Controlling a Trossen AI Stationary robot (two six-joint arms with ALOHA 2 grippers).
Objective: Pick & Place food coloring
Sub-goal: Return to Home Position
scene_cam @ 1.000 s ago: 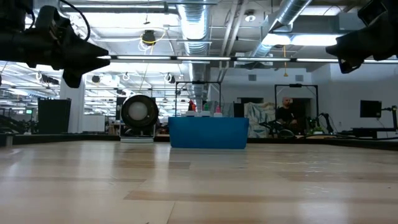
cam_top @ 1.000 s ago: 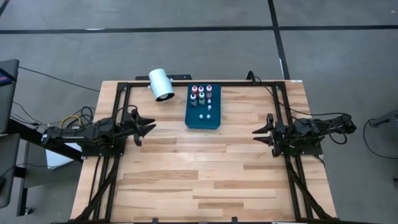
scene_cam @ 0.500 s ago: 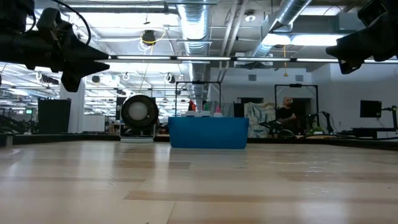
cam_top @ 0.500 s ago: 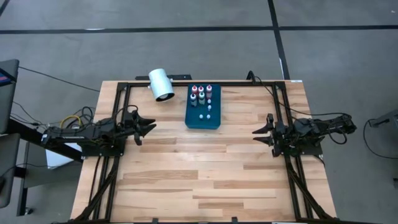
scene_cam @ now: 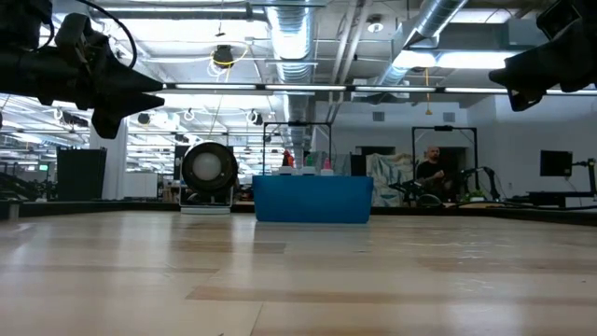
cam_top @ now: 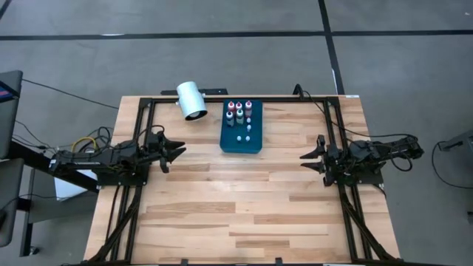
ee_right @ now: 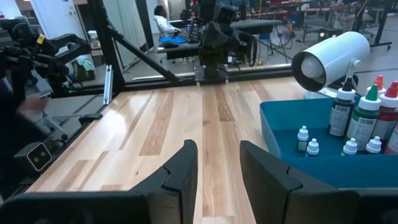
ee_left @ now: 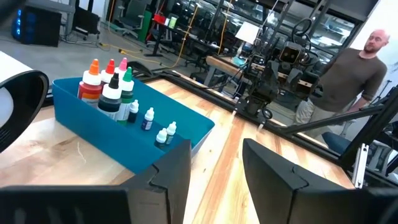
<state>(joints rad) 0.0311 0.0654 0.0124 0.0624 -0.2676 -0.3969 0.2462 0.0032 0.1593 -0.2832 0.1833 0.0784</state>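
Observation:
The food coloring bottles (cam_top: 239,111) stand upright in a blue tray (cam_top: 253,145) at the table's far middle: taller ones with red, dark and green bodies (ee_left: 111,81) at the far end, tiny white-tipped ones (ee_left: 149,118) nearer. The right wrist view shows them too (ee_right: 360,115). My left gripper (cam_top: 177,151) hovers level above the table's left side, open and with nothing between its fingers, pointing toward the tray. My right gripper (cam_top: 307,157) hovers at the right side, open, with nothing between its fingers.
A large white cylinder (cam_top: 191,100) lies beside the tray at the far edge, to the tray's left. A black frame (cam_top: 222,99) runs along the table's far, left and right sides. Bare wood (cam_top: 236,199) fills the middle and near part. A person (ee_left: 357,68) stands beyond the table.

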